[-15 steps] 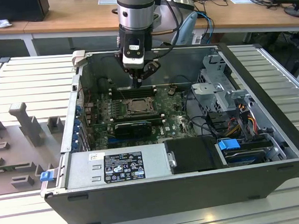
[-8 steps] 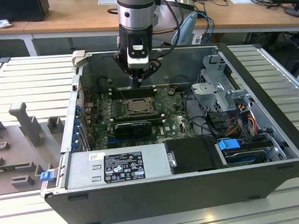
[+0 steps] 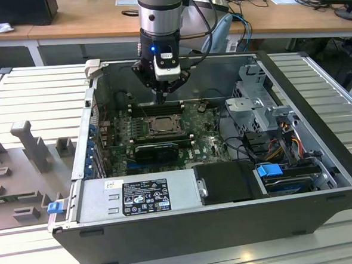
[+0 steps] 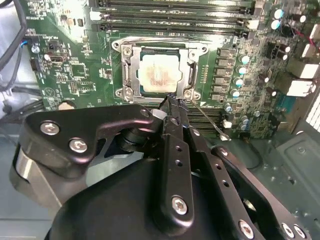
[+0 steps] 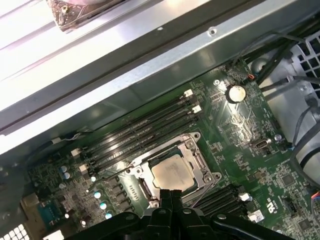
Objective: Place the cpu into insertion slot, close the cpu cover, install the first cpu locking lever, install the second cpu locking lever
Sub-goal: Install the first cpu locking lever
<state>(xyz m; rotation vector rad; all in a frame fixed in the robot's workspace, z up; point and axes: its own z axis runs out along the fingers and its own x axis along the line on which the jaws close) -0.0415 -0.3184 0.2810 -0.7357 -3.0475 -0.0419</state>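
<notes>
Inside the open computer case (image 3: 319, 135), over the far part of the green motherboard (image 3: 207, 145), my gripper (image 3: 160, 100) hangs just above the far edge of the insertion slot (image 4: 161, 49). My fingers (image 5: 165, 200) are pressed together with nothing between them.

The cpu (image 4: 160, 75) lies flat in the slot, its pale metal top showing through the cutout. The cpu cover (image 4: 131, 70) is down around it, so I judge the first two steps done and a locking lever to be the step in hand. In the second wrist view my fingertips sit just beside one corner of the cover. From there a thin metal rod (image 4: 210, 120) slants away across the board. I take it for a lever not yet tucked home.

Seating it would call for a steady press on a very slim rod and a sideways tuck under its catch. There is little room before the memory slots (image 3: 156, 107) on the far side.

My own fingers cover one edge of the socket in both wrist views. I cannot tell whether my tips touch the rod or the cover. I also cannot tell whether the other lever is already hooked. On the exterior view's right, cables and the drive cage (image 3: 258, 103) crowd that side.
</notes>
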